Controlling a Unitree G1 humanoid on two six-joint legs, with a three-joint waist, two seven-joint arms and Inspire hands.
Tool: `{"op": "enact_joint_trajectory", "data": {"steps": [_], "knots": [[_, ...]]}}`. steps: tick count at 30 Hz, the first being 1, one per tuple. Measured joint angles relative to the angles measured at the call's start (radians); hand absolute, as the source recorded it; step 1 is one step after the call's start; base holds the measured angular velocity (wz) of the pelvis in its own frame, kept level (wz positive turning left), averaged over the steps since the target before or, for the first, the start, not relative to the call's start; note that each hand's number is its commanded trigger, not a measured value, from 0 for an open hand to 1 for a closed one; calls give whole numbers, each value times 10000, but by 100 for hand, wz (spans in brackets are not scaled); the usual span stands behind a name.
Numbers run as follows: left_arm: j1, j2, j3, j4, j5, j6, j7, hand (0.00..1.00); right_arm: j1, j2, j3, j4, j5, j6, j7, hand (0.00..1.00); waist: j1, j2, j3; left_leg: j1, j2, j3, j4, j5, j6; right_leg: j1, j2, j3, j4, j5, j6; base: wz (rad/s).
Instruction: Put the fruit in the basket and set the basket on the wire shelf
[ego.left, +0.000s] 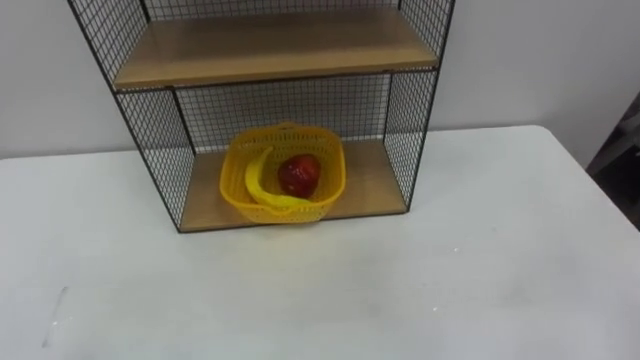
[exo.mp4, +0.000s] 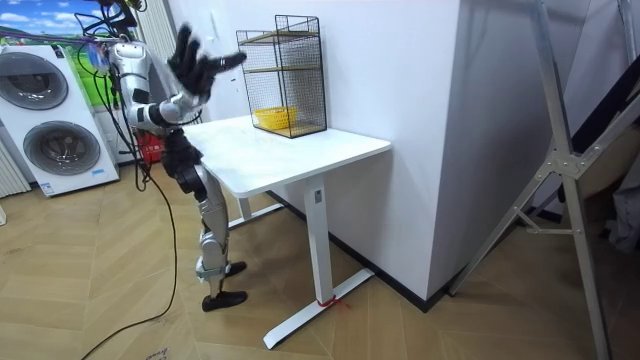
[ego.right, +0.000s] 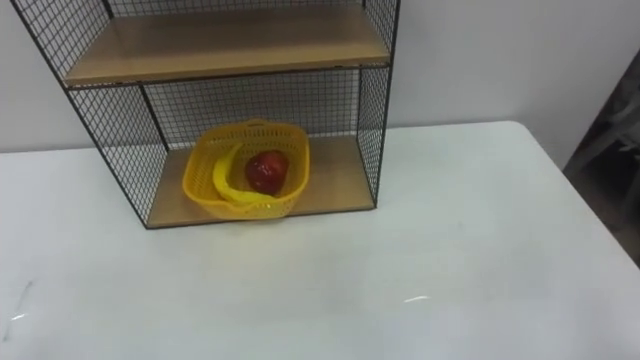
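A yellow plastic basket (ego.left: 290, 212) stands on the lower wooden board of the black wire shelf (ego.left: 365, 185), left of the middle. Inside it lie a yellow banana (ego.left: 258, 180) along the left side and a red apple (ego.left: 299, 175) beside it. In the room view the robot stands at the white table's end on the room view's left, leaning back from it. Its right hand (exo.mp4: 192, 62) is raised at head height with fingers spread. Its left hand (exo.mp4: 230, 62) reaches out just beyond it, fingers straight. Both hands are well clear of the basket (exo.mp4: 272, 119).
The shelf stands at the back of the white table (ego.left: 400, 290) against the wall, with an upper wooden board (ego.left: 270, 45) above the basket. Two washing machines (exo.mp4: 55, 120) stand behind the robot. A metal frame (exo.mp4: 560, 190) leans on the room view's right.
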Motion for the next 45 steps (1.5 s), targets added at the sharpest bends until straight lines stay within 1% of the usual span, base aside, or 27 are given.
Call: {"op": "enact_joint_trajectory", "data": {"steps": [1,3,5,6,10,12,13,16,17,18,19,21,22,24,25,27,28,29,30,31,33,34,35,37,39,42,45], "knots": [[39,37,0,345,-165,54,61,0,0,-28,-44,289,200,107,-77,0,-5,10,-1,2,-1,0,-2,0,0,-1,-1,2,4,0,2,0],[95,238,20,2005,-1000,252,132,0,5,-175,-264,1581,846,358,-329,0,-31,59,5,-62,-1,-49,42,-2,1,-42,-16,-13,49,-24,-5,4],[97,388,20,3257,-1700,469,183,0,23,-326,-464,2689,1372,594,-540,0,-51,48,-6,-204,-6,-53,104,-6,4,-247,-69,-7,259,-120,5,3],[119,392,17,4035,-1948,573,234,0,44,-331,-561,3286,1563,696,-690,0,-52,47,-4,-261,-18,-33,105,-6,5,-338,-79,-12,332,-145,-1,0],[128,392,-12,5953,-2765,727,126,0,297,-404,-754,5479,2571,833,-634,0,-151,21,-19,-338,-29,-148,125,-24,2,-341,-94,-92,288,-179,6,8],[187,370,-20,7055,-3329,819,-94,0,466,-362,-746,6533,3419,941,-584,0,-211,38,-18,-348,-35,-207,137,-22,-1,-322,-89,-140,291,-181,5,8],[205,368,-35,7323,-3467,824,-180,0,520,-303,-739,6668,3541,945,-570,0,-240,57,-17,-340,-29,-206,138,-24,-3,-302,-84,-139,286,-183,3,0],[253,335,-511,8591,-4269,852,-692,0,790,21,-640,7580,4414,921,-48,0,-314,64,-14,-243,-28,-257,127,-27,-8,-157,-104,-254,278,-224,-30,5],[233,252,-646,9046,-4783,863,-1039,0,786,137,-504,8263,4678,919,196,0,-333,38,-29,-208,-11,-256,135,-34,-11,-151,-100,-230,277,-267,-98,0],[221,22,-633,9413,-5414,865,-1441,0,778,354,-423,8819,4979,918,409,0,-315,27,-35,-207,0,-247,137,-48,-6,-137,-93,-226,279,-269,-108,0],[218,-139,-639,9604,-5589,866,-1650,0,769,479,-406,9065,5026,919,529,0,-319,28,-36,-205,2,-236,136,-52,-13,-118,-98,-226,285,-268,-106,-4],[195,-840,-962,10529,-5642,924,-2432,0,749,1155,115,10053,4919,941,1044,0,-375,0,-43,-115,2,-201,48,-56,-23,-74,-86,-157,285,-236,-51,-5],[194,-994,-1092,10772,-5588,1008,-2620,0,753,1311,306,10262,4911,997,1165,0,-350,1,-42,-91,9,-180,46,-58,-21,-67,-76,-113,286,-231,-52,-14],[191,-1606,-1534,11470,-4954,1355,-3276,0,720,1942,1052,10925,4087,1279,1626,0,-331,-9,-42,70,30,-89,-28,-69,-16,11,-61,22,288,-226,-68,-16],[185,-1707,-1704,11667,-4736,1443,-3462,0,679,2062,1237,11090,3727,1368,1735,0,-323,-18,-42,122,27,-73,-68,-69,-16,41,-61,48,288,-228,-76,-14],[157,-2013,-2631,12220,-2763,1797,-4124,0,230,2235,2431,11940,2041,1761,2214,0,-303,-36,-43,236,43,35,-143,-69,-15,72,-49,143,280,-204,-132,-14],[140,-2042,-2852,12294,-2164,1907,-4263,0,139,2241,2728,12108,1557,1877,2340,0,-331,-47,-35,265,43,35,-150,-69,-15,116,-49,127,255,-192,-127,0],[16,-2044,-3418,12332,-760,2134,-4496,0,41,2254,3297,12266,703,2073,2580,0,-353,-62,-41,346,37,21,-188,-69,-15,216,-43,109,171,-161,-113,3],[34,-2034,-4099,12347,818,2230,-4702,0,-133,2267,3828,12429,-209,2130,2775,0,-330,-91,-38,403,24,17,-236,-68,-17,250,-43,123,127,-132,-111,0],[-2,-2011,-4431,12334,1570,2304,-4797,0,-231,2263,4125,12520,-666,2194,2893,0,-334,-111,-29,449,11,17,-292,-66,-19,290,-43,126,81,-106,-108,0],[-375,-1936,-5606,12145,4455,2805,-4981,0,-576,2268,5389,12491,-2173,2594,3303,0,-332,-189,-19,497,10,-41,-329,-52,-32,446,-24,26,-97,14,-65,8],[-514,-1913,-5932,12141,5040,2893,-5006,0,-689,2266,5680,12472,-2514,2673,3397,0,-332,-214,-15,493,6,-50,-330,-45,-41,446,-20,30,-104,25,-54,6],[-795,-1867,-6511,12120,5873,3095,-5125,0,-910,2266,6193,12471,-3113,2789,3584,0,-332,-241,-17,486,5,-91,-331,-10,-67,477,9,24,-184,69,-47,0],[-1104,-1832,-7125,11936,6593,3372,-5343,0,-1150,2271,6805,12463,-3655,2925,3907,0,-332,-267,2,484,9,-174,-299,47,-72,561,74,12,-351,140,-45,0],[-1310,-1837,-7693,11869,6892,3487,-5580,0,-1332,2354,7317,12396,-3867,2994,4245,0,-296,-305,33,487,12,-206,-278,51,-73,577,104,3,-435,179,-50,0],[-1344,-1832,-8006,11864,7064,3777,-5759,0,-1463,2467,7648,12330,-4190,3199,4667,0,-270,-282,69,480,17,-212,-277,50,-72,547,108,17,-440,142,-120,0],[-1305,-1831,-8147,11871,7420,3996,-5824,0,-1363,2580,8168,12379,-4741,3412,5105,0,-278,-282,77,477,16,-214,-281,51,-73,538,104,7,-430,135,-128,0]]}}
